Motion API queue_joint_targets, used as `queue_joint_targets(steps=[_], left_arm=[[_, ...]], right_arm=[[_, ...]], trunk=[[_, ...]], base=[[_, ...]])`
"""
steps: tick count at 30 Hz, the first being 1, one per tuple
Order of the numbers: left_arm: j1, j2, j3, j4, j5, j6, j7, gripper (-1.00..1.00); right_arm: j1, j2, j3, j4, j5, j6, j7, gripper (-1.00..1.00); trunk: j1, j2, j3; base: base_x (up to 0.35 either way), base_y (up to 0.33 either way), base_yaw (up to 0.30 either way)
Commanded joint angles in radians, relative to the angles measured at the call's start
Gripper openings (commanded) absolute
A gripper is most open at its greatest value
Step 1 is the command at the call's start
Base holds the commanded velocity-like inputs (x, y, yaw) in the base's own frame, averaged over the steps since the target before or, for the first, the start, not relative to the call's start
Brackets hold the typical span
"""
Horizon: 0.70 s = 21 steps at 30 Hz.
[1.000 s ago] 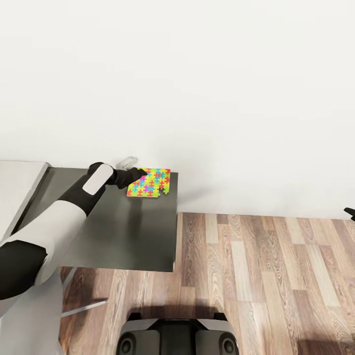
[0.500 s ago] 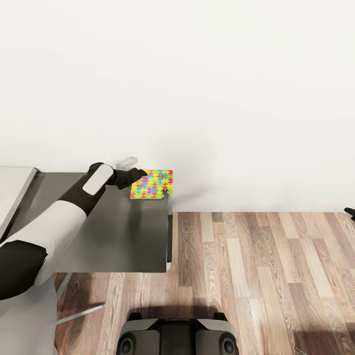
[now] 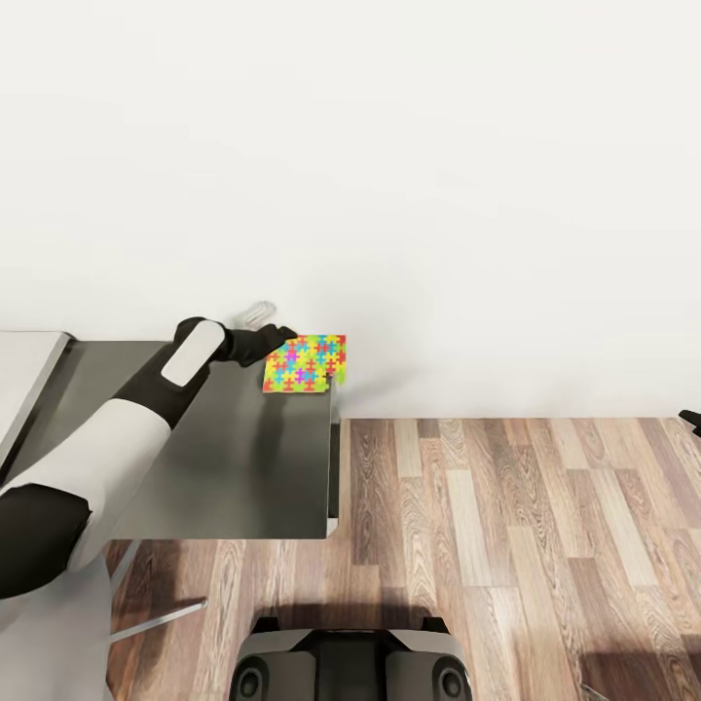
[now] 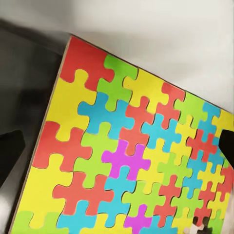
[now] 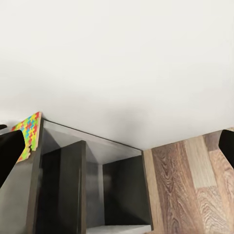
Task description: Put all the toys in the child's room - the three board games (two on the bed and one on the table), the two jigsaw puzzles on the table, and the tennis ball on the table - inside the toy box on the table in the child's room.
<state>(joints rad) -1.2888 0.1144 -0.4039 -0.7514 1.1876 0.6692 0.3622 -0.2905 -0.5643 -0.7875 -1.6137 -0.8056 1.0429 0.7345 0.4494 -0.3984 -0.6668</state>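
A jigsaw puzzle (image 3: 307,362) of bright interlocking pieces lies flat on the far right corner of the grey table (image 3: 234,458), by the white wall. My left gripper (image 3: 280,336) reaches over the table to the puzzle's far-left corner. Up close in the left wrist view, the puzzle (image 4: 126,156) spreads between the two dark fingertips (image 4: 9,153), which stand wide apart: my left gripper (image 4: 118,146) is open. My right gripper (image 5: 118,148) is open and empty, off to the right above the floor, and sees the puzzle (image 5: 27,130) from the table's side.
The table's right end has dark open shelves (image 5: 92,190) below its top. A pale surface (image 3: 24,375) adjoins the table at the left. A small pale object (image 3: 255,313) lies by the wall behind my left wrist. Wooden floor (image 3: 516,545) extends to the right.
The camera shifted, so the table sits further left in view. My left gripper edged toward the wall, and the puzzle sits slightly further right on the table corner.
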Motion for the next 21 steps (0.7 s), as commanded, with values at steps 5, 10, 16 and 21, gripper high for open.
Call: queue_joint_targets(steps=[5, 10, 16, 21], left_arm=[[0.005, 0.002, -0.004, -0.009, 0.01, 0.0, 0.008, 1.0], [0.008, 0.002, -0.003, -0.012, 0.01, 0.0, 0.008, 1.0], [0.009, 0.002, -0.003, -0.012, 0.011, 0.0, 0.008, 1.0], [0.011, 0.002, -0.004, -0.013, 0.01, 0.0, 0.009, 1.0]], right_arm=[[-0.001, 0.0, -0.001, 0.0, 0.005, 0.004, 0.007, 1.0], [-0.001, 0.001, 0.0, 0.0, 0.005, 0.004, 0.007, 1.0], [-0.001, 0.001, 0.002, 0.0, 0.005, 0.004, 0.007, 1.0], [-0.001, 0.002, 0.006, 0.0, 0.005, 0.004, 0.007, 1.0]], trunk=[[0.001, -0.002, -0.001], [0.001, -0.002, -0.001], [0.001, -0.002, -0.001], [0.001, -0.002, -0.001]], base=[[0.0, 0.0, -0.001], [0.0, 0.0, 0.0], [0.0, 0.0, -0.009], [0.0, 0.0, -0.147]])
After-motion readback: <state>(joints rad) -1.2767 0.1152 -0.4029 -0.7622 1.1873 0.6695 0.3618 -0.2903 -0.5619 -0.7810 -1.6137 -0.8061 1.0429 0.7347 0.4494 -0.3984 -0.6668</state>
